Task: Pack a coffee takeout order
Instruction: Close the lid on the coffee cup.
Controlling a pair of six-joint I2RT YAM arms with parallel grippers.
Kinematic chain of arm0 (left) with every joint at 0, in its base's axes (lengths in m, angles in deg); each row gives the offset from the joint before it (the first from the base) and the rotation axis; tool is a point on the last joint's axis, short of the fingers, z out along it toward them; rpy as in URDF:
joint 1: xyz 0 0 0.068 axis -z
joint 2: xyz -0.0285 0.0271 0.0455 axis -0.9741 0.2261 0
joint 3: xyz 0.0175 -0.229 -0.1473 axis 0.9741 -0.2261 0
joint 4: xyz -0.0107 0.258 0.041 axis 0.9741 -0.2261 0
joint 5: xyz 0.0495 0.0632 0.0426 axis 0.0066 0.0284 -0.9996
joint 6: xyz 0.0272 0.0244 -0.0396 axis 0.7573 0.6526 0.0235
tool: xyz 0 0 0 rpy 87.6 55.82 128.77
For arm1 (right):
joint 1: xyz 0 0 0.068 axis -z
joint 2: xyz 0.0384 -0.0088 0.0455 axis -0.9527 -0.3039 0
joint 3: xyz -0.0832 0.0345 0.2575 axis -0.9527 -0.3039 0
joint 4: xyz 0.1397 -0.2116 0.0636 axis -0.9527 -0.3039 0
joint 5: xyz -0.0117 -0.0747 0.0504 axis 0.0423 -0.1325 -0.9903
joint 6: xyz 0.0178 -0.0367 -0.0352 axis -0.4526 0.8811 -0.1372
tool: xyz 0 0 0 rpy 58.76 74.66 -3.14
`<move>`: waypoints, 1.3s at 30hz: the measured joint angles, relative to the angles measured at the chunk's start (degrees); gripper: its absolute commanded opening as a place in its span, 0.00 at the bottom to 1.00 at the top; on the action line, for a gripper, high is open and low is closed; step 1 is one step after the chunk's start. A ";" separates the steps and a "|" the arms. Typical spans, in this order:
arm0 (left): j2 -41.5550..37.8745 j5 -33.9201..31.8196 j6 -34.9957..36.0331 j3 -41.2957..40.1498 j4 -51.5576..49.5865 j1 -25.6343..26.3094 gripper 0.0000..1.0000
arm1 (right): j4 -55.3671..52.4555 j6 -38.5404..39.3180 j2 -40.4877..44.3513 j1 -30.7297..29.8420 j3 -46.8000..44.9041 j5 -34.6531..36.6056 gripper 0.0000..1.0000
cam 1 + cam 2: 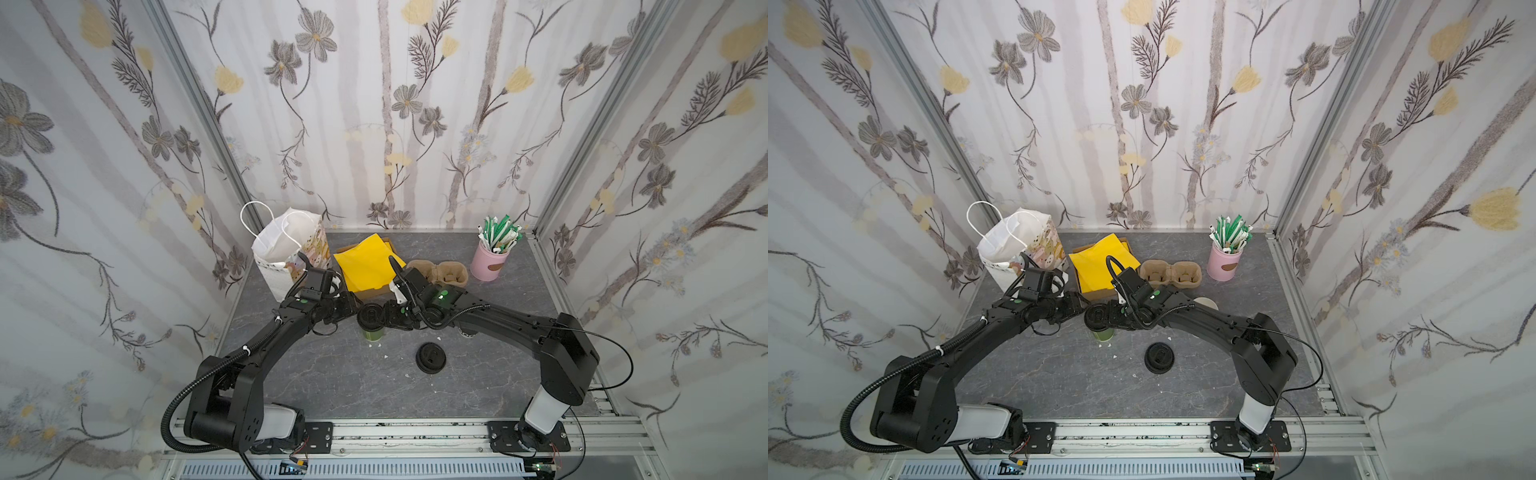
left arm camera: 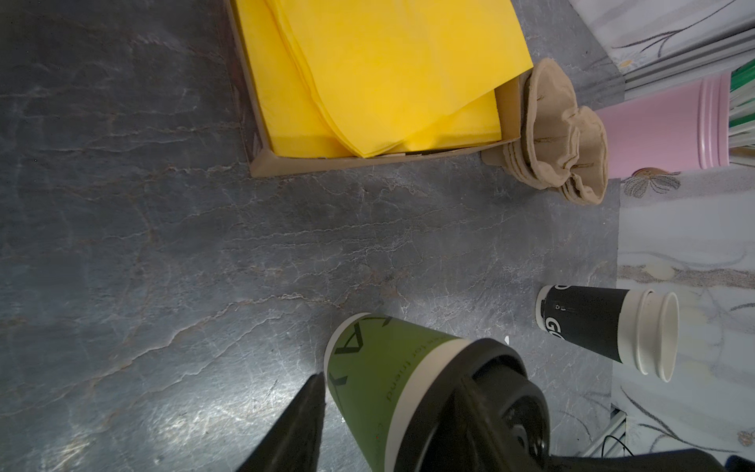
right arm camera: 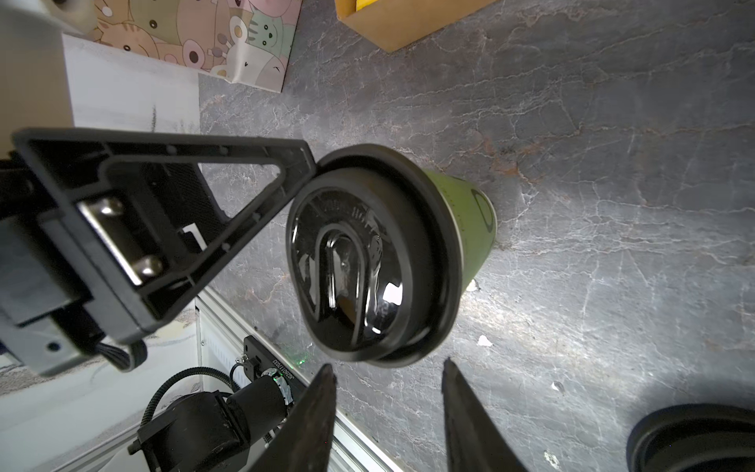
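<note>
Both pairs of jaws are sitting by the green cup (image 1: 372, 332), standing mid desk (image 1: 332, 386). Right jaws are gaping, empty. Left jaws are touching it, gripping or not I cannot tell. Light, squashy paper is needing soft holding below the lid (image 3: 367, 253).

Readable from my left wrist view: green cup (image 2: 392, 384) wall says "for friend", printed sideways. Black cup (image 2: 580, 318) shows white "GO", the rest hidden. Right wrist view: lid (image 3: 359, 261) embossing illegible. Label (image 3: 282, 365) near the rail has a serial, too small to read.
</note>
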 measured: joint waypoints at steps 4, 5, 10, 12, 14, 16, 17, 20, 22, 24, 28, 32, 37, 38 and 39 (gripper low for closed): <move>0.00 0.55 0.11 -0.57 0.96 -0.07 0.54 | 0.13 -0.02 0.00 0.02 -0.46 0.02 0.38; 0.00 0.79 0.09 -0.79 1.27 -0.07 0.54 | 0.13 -0.02 0.00 0.07 -0.57 0.02 0.38; -0.02 1.20 0.07 -1.55 2.29 -0.04 0.54 | 0.24 0.02 -0.20 0.07 -0.94 -0.28 0.35; -0.07 0.72 0.04 -2.10 1.97 -0.04 0.54 | 0.33 0.02 -0.61 0.07 -1.01 -0.50 0.36; -0.48 0.59 -0.20 -2.62 1.36 -0.02 0.54 | 0.31 0.02 -0.96 0.07 -1.05 -0.63 0.35; -1.03 0.37 -0.26 -2.97 1.36 0.04 0.54 | 0.28 0.04 -1.07 0.07 -1.07 -0.63 0.35; -1.33 0.35 -0.37 -3.21 1.31 0.04 0.54 | 0.31 0.04 -1.07 0.07 -1.11 -0.63 0.35; -2.01 0.33 -0.55 -3.69 1.01 0.04 0.54 | 0.33 0.04 -0.90 0.07 -1.38 -0.57 0.36; -2.29 0.35 -0.55 -3.72 0.87 0.04 0.54 | 0.33 0.04 -0.24 0.07 -1.92 -0.37 0.36; -2.36 0.37 -0.55 -3.67 0.83 0.00 0.54 | 0.39 0.04 0.61 0.15 -2.43 -0.15 0.36; -2.21 0.63 -0.52 -3.23 0.76 0.00 0.54 | 0.63 0.04 2.47 0.33 -3.56 0.81 0.36; -1.99 1.27 -0.50 -3.15 0.74 0.04 0.54 | 1.27 0.02 3.87 0.74 -4.83 1.38 0.36; -1.99 1.73 -0.33 -3.15 0.74 0.07 0.54 | 1.79 0.00 4.46 1.20 -6.34 1.51 0.35; -1.99 1.84 -0.31 -3.13 0.74 0.11 0.54 | 1.81 0.00 4.61 1.29 -6.58 1.51 0.35; -1.99 2.01 -0.31 -3.06 0.68 0.13 0.54 | 1.84 -0.02 4.83 1.36 -6.78 1.60 0.35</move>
